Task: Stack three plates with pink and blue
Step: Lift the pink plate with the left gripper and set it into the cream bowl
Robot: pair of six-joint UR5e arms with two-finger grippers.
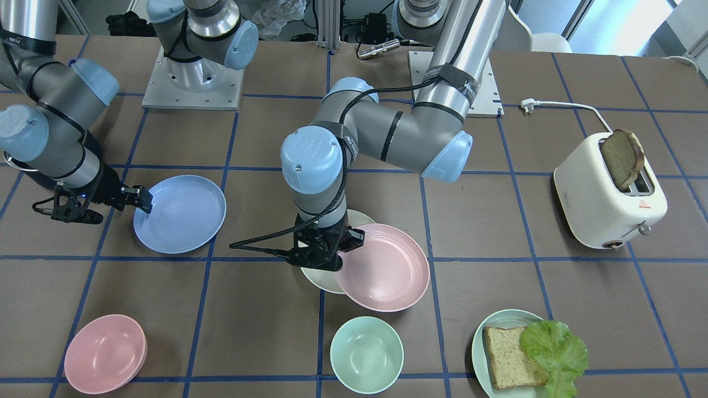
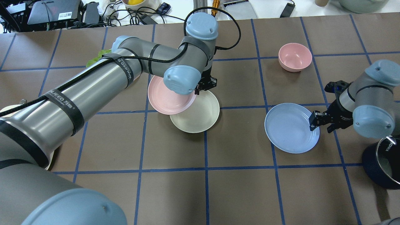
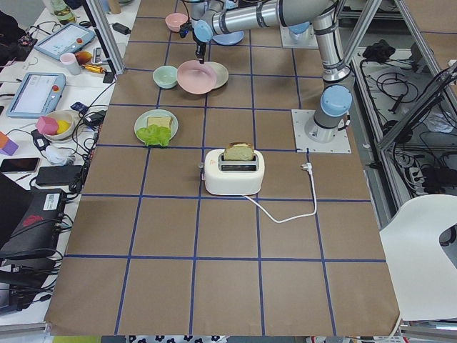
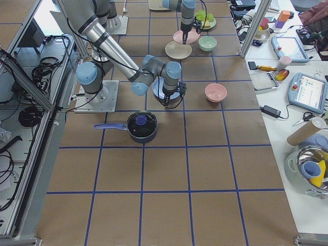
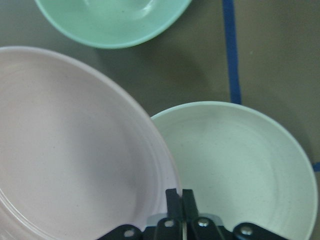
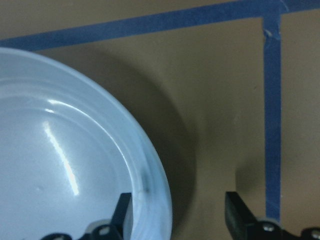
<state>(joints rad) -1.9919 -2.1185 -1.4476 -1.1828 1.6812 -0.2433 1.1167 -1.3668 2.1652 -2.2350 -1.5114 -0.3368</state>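
Pink plate point(image 5: 75, 150) rim clamped in left pincer point(image 5: 181, 199), overlapping cream plate point(image 5: 240, 165).

can't see part of the cream plate point(image 1: 321, 283) mid-desk, tucked under the pink plate point(image 1: 384, 271) and the left gripper point(image 1: 357, 236). from overhead, no view of the pink plate's far rim behind the left arm point(image 2: 93, 90). barely catching the green plate point(image 1: 506, 318) at the desk's operator-side edge: clipped by the front view's bottom border, buried behind that arm overhead, bar some lettuce point(image 2: 97, 55). only getting a slice of the dark pot point(image 2: 373, 168) at the desk's right end, chopped by the overhead's right border. of the right gripper point(image 6: 179, 220), seeing just two fingertips point(image 6: 123, 212) and a blurred blue plate point(image 6: 65, 150) running off left. too small in both side views to read either grip.
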